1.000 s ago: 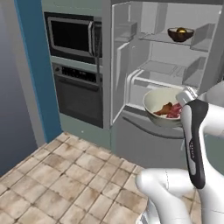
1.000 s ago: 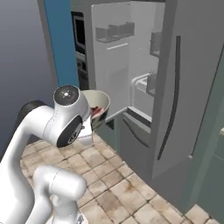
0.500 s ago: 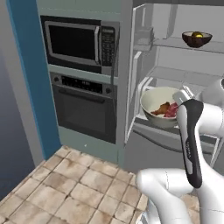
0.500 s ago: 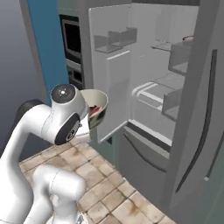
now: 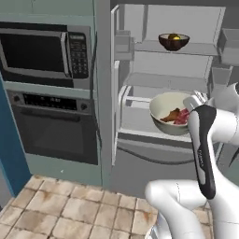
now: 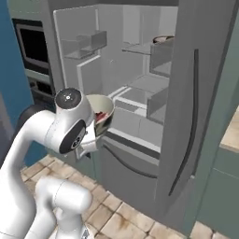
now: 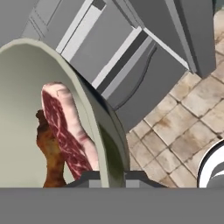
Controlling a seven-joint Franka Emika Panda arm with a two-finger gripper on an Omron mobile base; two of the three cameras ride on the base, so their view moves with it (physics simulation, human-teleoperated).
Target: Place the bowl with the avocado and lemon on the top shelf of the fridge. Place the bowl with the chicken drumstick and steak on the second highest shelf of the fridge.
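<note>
Gripper (image 7: 109, 177) pinches pale bowl (image 5: 169, 112) rim, bowl level.

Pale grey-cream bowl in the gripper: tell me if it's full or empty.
Not empty: the pale grey-cream bowl holds a red marbled steak and a golden-brown chicken drumstick, both below its rim.

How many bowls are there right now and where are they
2. The dark brown bowl sits on the fridge's top shelf; the pale bowl, holding steak and drumstick, is in the gripper.
</note>
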